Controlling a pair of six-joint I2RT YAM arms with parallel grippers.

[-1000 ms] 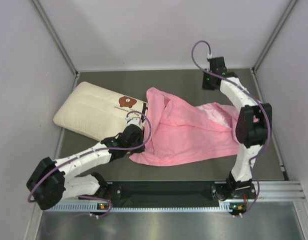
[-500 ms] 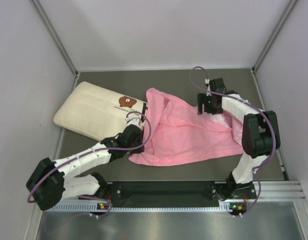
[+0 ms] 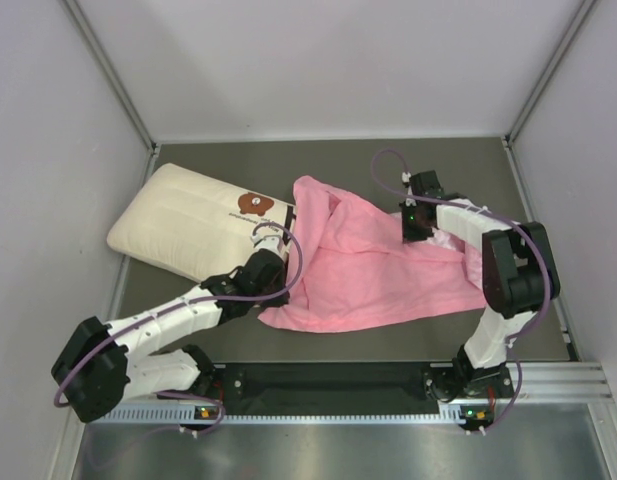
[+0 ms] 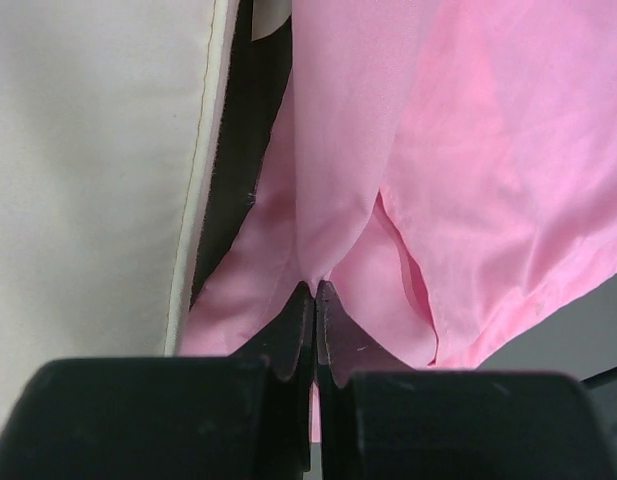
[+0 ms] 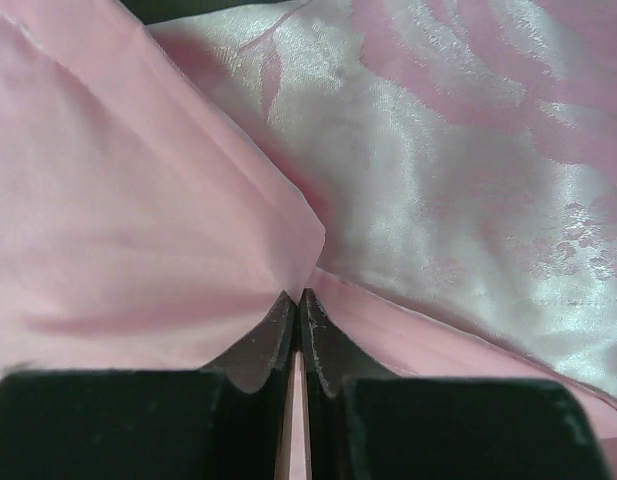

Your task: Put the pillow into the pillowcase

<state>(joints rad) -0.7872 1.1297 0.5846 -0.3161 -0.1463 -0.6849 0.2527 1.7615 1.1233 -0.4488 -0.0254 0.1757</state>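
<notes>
The cream-white quilted pillow [image 3: 193, 222] lies at the back left of the table, its end with the brown cartoon print beside the pillowcase. The pink satin pillowcase [image 3: 368, 265] lies crumpled across the middle. My left gripper [image 3: 280, 278] is shut on a fold of the pillowcase [image 4: 338, 210] at its left edge, right next to the pillow [image 4: 88, 180]. My right gripper [image 3: 418, 232] is shut on a fold of the pillowcase [image 5: 158, 220] at its upper right, where the rose-patterned face [image 5: 468, 170] shows.
Grey walls close in the table on the left, back and right. A metal rail [image 3: 348, 385] with both arm bases runs along the near edge. Bare dark table [image 3: 358, 160] shows behind the pillowcase.
My right arm has swung down and toward the near edge from behind the pillowcase onto its upper right part. The left arm, pillow and pillowcase have stayed in place.
</notes>
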